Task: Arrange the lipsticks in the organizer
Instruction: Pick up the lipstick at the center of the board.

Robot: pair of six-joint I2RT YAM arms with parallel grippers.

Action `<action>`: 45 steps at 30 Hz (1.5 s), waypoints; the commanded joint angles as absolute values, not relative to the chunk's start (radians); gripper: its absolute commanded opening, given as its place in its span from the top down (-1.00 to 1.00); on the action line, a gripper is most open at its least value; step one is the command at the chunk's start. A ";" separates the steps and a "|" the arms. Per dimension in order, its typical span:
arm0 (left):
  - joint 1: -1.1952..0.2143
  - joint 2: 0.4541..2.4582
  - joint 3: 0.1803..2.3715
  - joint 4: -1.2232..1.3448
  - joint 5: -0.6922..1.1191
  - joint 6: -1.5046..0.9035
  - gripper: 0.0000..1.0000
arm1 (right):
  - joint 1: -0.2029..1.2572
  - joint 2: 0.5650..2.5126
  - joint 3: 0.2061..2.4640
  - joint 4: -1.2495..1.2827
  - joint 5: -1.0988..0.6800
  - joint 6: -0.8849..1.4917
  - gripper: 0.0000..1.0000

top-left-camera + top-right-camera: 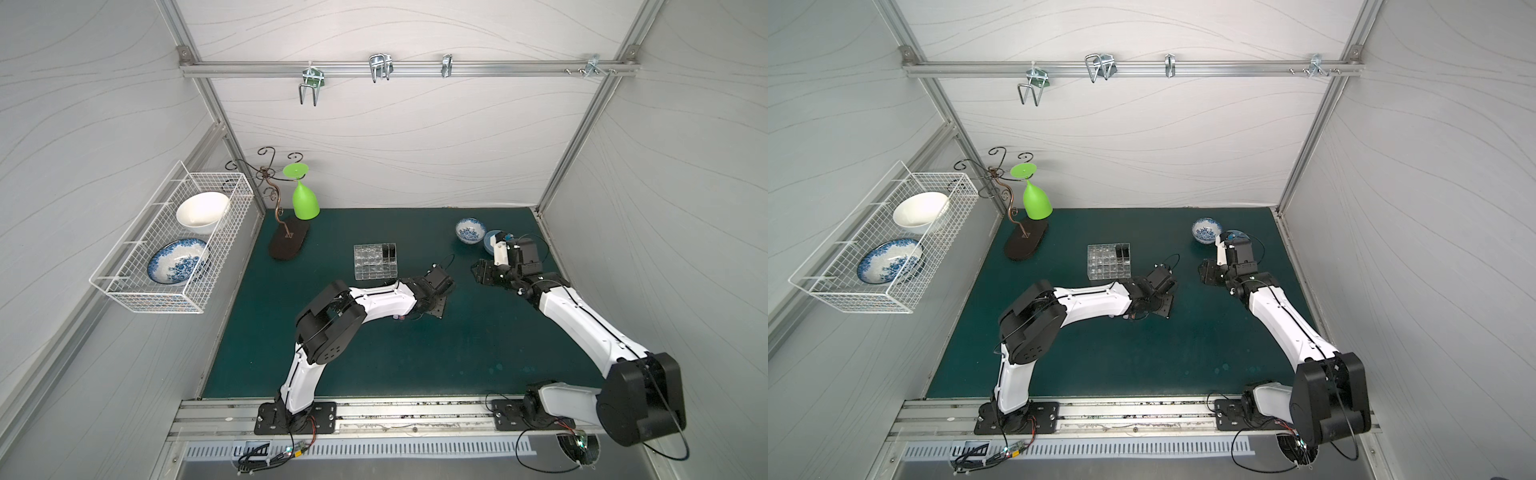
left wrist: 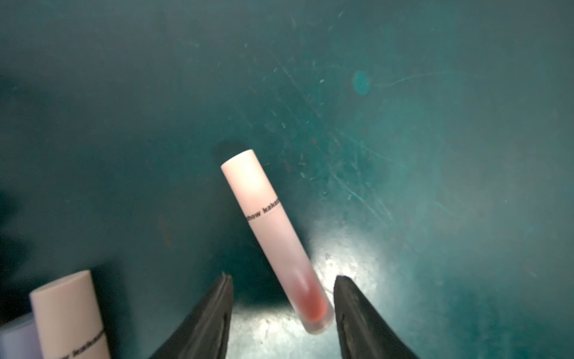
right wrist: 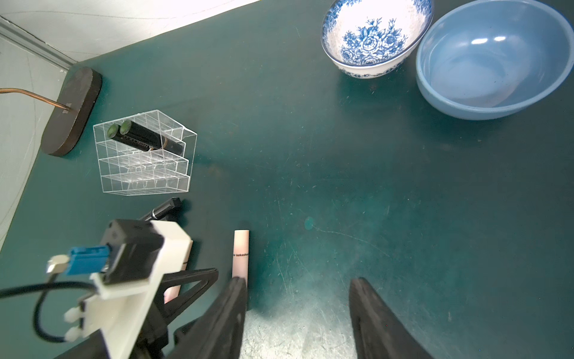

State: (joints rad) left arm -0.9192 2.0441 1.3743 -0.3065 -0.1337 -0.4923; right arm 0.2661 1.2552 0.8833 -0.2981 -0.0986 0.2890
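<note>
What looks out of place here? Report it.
Lipsticks lie loose on the mat: a pink lipstick between the left hand's open fingers, a black lipstick near the organizer, which holds only two lipsticks. Nothing looks broken or spilled.

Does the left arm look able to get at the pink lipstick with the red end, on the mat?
Probably yes: the pink lipstick lies with its red end inside the open left tool, nothing blocking.

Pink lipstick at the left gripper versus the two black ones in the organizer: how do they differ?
Colour: the pink lipstick is pale pink with a red end; the black lipsticks are glossy black. Pose: the pink lipstick lies on the mat between the open jaws of the left gripper; the black lipsticks sit slotted in organizer cells. Both are slim cylindrical tubes.
</note>
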 commanded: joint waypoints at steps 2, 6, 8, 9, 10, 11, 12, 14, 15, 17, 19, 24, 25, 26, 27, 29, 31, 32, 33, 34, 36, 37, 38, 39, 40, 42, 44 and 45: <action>-0.924 2.082 1.433 -0.332 -0.126 -0.505 -0.08 | 0.261 1.242 0.877 -0.282 -0.114 0.292 -0.13; -0.925 2.112 1.455 -0.343 -0.119 -0.504 -0.02 | 0.260 1.242 0.879 -0.282 -0.116 0.291 -0.13; -0.923 2.125 1.460 -0.347 -0.115 -0.505 0.05 | 0.260 1.242 0.879 -0.282 -0.119 0.292 -0.13; -0.924 2.130 1.462 -0.348 -0.115 -0.506 0.10 | 0.260 1.240 0.877 -0.282 -0.120 0.293 -0.13; -0.922 2.135 1.463 -0.348 -0.113 -0.508 0.15 | 0.260 1.242 0.877 -0.282 -0.121 0.291 -0.13; -0.922 2.141 1.463 -0.350 -0.110 -0.509 0.20 | 0.260 1.241 0.877 -0.282 -0.123 0.292 -0.13; -0.923 2.141 1.466 -0.351 -0.109 -0.510 0.25 | 0.260 1.243 0.877 -0.282 -0.124 0.292 -0.13; -0.923 2.144 1.466 -0.355 -0.109 -0.512 0.42 | 0.259 1.243 0.879 -0.283 -0.126 0.291 -0.13; -0.923 2.143 1.464 -0.357 -0.110 -0.513 0.47 | 0.260 1.242 0.879 -0.284 -0.126 0.293 -0.13; -0.922 2.140 1.460 -0.358 -0.111 -0.515 0.57 | 0.260 1.238 0.881 -0.285 -0.126 0.292 -0.13; -0.922 2.131 1.453 -0.359 -0.113 -0.515 0.62 | 0.259 1.238 0.881 -0.284 -0.133 0.291 -0.13; -0.922 2.007 1.362 -0.330 -0.146 -0.510 0.71 | 0.258 1.248 0.901 -0.280 -0.258 0.274 -0.13; -0.919 1.965 1.328 -0.313 -0.149 -0.505 0.71 | 0.258 1.249 0.912 -0.278 -0.304 0.269 -0.16; -0.912 1.915 1.291 -0.293 -0.139 -0.496 0.71 | 0.258 1.249 0.918 -0.271 -0.350 0.270 -0.19; -0.906 1.872 1.255 -0.270 -0.117 -0.483 0.70 | 0.259 1.248 0.922 -0.262 -0.387 0.273 -0.22; -0.880 1.768 1.160 -0.205 -0.048 -0.460 0.70 | 0.259 1.253 0.937 -0.249 -0.484 0.282 -0.29; -0.842 1.670 1.073 -0.142 0.044 -0.454 0.70 | 0.258 1.262 0.951 -0.238 -0.594 0.291 -0.35; -0.820 1.618 1.022 -0.102 0.095 -0.456 0.70 | 0.259 1.267 0.956 -0.225 -0.655 0.301 -0.38; -0.802 1.577 0.986 -0.074 0.138 -0.457 0.70 | 0.260 1.271 0.962 -0.216 -0.709 0.310 -0.40; -0.779 1.535 0.955 -0.051 0.193 -0.454 0.70 | 0.262 1.277 0.968 -0.205 -0.768 0.325 -0.42; -0.748 1.479 0.925 -0.040 0.304 -0.436 0.68 | 0.269 1.286 0.980 -0.182 -0.871 0.344 -0.46; -0.736 1.458 0.917 -0.044 0.351 -0.425 0.68 | 0.275 1.292 0.985 -0.166 -0.926 0.356 -0.47; -0.728 1.441 0.910 -0.044 0.396 -0.416 0.68 | 0.280 1.298 0.988 -0.146 -0.977 0.371 -0.47; -0.721 1.428 0.902 -0.045 0.426 -0.412 0.68 | 0.286 1.303 0.989 -0.127 -1.015 0.378 -0.48; -0.713 1.415 0.892 -0.035 0.467 -0.410 0.68 | 0.294 1.314 0.991 -0.116 -1.046 0.384 -0.47; -0.693 1.396 0.865 0.013 0.536 -0.425 0.68 | 0.316 1.333 0.997 -0.117 -1.071 0.376 -0.47; -0.677 1.383 0.847 0.067 0.608 -0.452 0.69 | 0.352 1.362 1.019 -0.158 -1.070 0.337 -0.45; -0.674 1.380 0.846 0.078 0.631 -0.462 0.69 | 0.367 1.379 1.030 -0.175 -1.069 0.326 -0.42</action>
State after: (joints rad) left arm -0.6910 1.4044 0.8509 -0.0341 0.4667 -0.4492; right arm 0.3294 1.3460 0.9932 -0.1619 -0.9775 0.3496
